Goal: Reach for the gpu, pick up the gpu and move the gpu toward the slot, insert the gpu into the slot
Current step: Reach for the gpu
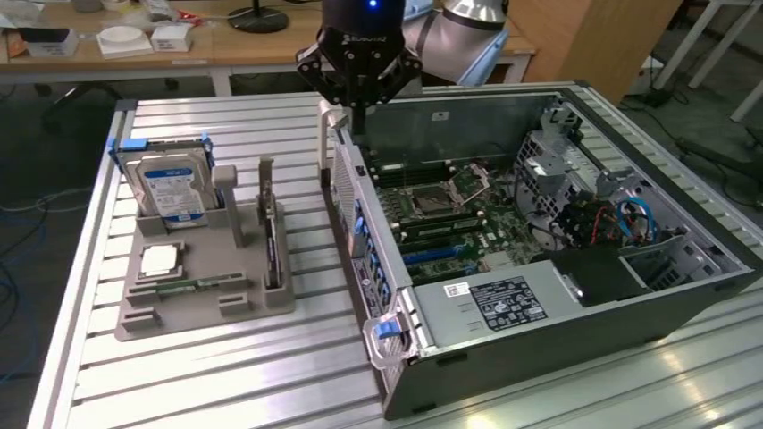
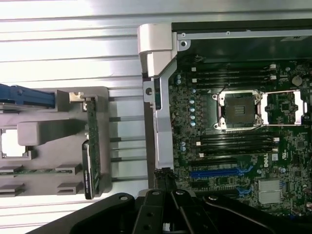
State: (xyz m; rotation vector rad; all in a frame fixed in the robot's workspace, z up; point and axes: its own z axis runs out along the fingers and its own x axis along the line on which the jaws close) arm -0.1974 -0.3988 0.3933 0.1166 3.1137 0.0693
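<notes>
The gpu (image 1: 273,243) stands on edge in a grey holder (image 1: 203,304) on the table, at the exterior view's left of the open computer case. In the wrist view the gpu (image 2: 91,146) shows its green edge. The slot (image 1: 435,256) is a blue strip on the green motherboard inside the case; in the wrist view the slot (image 2: 217,172) lies below the silver processor socket. My gripper (image 1: 356,123) hangs just over the far end of the case's left wall, apart from the gpu, shut and holding nothing. The wrist view has my gripper (image 2: 164,179) over that wall's edge.
The holder also carries a hard drive (image 1: 173,183) with a blue-white label, a processor chip (image 1: 161,259) and a memory stick (image 1: 191,288). The case wall (image 1: 357,232) stands between holder and motherboard. A power supply (image 1: 501,299) and cables (image 1: 626,219) fill the case's near end.
</notes>
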